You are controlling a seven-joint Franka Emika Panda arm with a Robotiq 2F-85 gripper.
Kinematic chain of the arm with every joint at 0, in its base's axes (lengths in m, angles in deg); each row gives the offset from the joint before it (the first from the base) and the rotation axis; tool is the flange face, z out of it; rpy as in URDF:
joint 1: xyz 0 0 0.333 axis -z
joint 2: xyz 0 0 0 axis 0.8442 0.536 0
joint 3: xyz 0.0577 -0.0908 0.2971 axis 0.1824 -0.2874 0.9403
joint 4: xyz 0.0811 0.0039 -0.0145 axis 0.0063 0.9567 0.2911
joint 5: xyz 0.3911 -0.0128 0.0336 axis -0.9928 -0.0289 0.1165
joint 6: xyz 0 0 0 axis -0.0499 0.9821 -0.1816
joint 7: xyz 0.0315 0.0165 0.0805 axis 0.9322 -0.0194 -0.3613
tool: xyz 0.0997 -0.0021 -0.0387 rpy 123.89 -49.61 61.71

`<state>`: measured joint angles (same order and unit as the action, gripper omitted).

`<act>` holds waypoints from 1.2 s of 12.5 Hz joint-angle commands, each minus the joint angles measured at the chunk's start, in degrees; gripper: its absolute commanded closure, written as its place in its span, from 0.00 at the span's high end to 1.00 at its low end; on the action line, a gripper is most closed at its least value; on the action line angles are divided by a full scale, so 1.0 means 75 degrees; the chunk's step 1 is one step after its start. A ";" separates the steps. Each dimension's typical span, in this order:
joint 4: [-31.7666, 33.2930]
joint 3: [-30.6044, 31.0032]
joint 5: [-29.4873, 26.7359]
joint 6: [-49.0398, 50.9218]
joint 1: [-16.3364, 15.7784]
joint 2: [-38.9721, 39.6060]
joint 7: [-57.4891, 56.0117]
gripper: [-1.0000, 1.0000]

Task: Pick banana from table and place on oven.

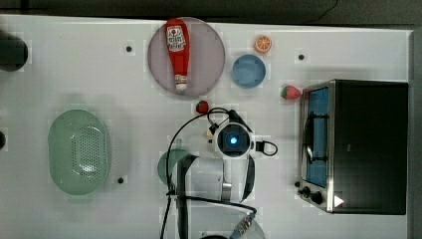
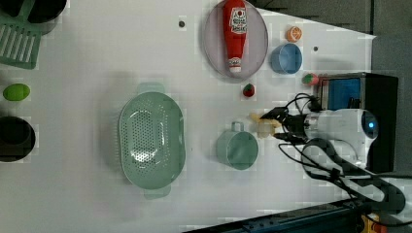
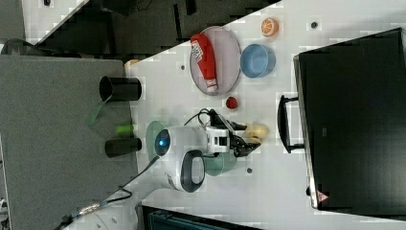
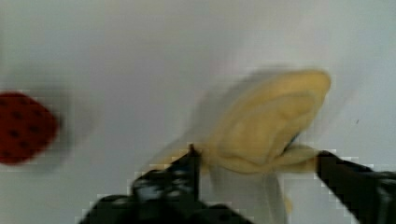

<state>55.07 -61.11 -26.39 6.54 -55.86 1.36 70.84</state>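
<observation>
The Panda arm's gripper (image 4: 257, 161) straddles the banana (image 4: 268, 123) on the white table (image 1: 99, 74), its two black fingers (image 4: 189, 161) spread either side of the fruit's peel end and not yet clamped on it; the banana rests on the tabletop between them. In the right view the pale fruit (image 3: 257, 130) pokes out just beyond the fingertips toward the oven's (image 3: 354, 120) handle, its long axis running roughly in line with the gripper's reach, not across it. The banana lies near the middle of the tabletop, well clear of every edge, between the green mug (image 2: 238, 148) and the oven, with a red strawberry (image 1: 202, 106) close by towards the plate (image 1: 209, 50) holding the ketchup bottle (image 1: 177, 52). The pinch looks set to fall on the splayed peel strips; the oven's black top (image 1: 370, 144) waits towards the top view's right edge
</observation>
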 commanded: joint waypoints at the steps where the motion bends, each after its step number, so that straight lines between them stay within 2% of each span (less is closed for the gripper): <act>1: -0.0119 0.0054 0.0038 -0.0198 -0.0103 -0.0030 0.0314 0.59; 4: -0.0131 0.0061 0.0038 -0.0346 -0.0126 -0.0053 0.0314 0.26; 7: -0.0253 0.0070 0.0037 -0.0337 -0.0140 -0.0390 0.0344 0.26; 9: -0.0432 0.0076 0.0037 -0.0022 -0.0142 -0.1140 0.0351 0.26; 12: -0.0705 0.0071 0.0033 0.1585 -0.0140 -0.2781 0.0351 0.26; 15: -0.1183 -0.0036 0.0035 0.3961 -0.0093 -0.4254 0.0351 0.26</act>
<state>47.58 -60.11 -26.00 32.47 -57.45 -29.27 71.31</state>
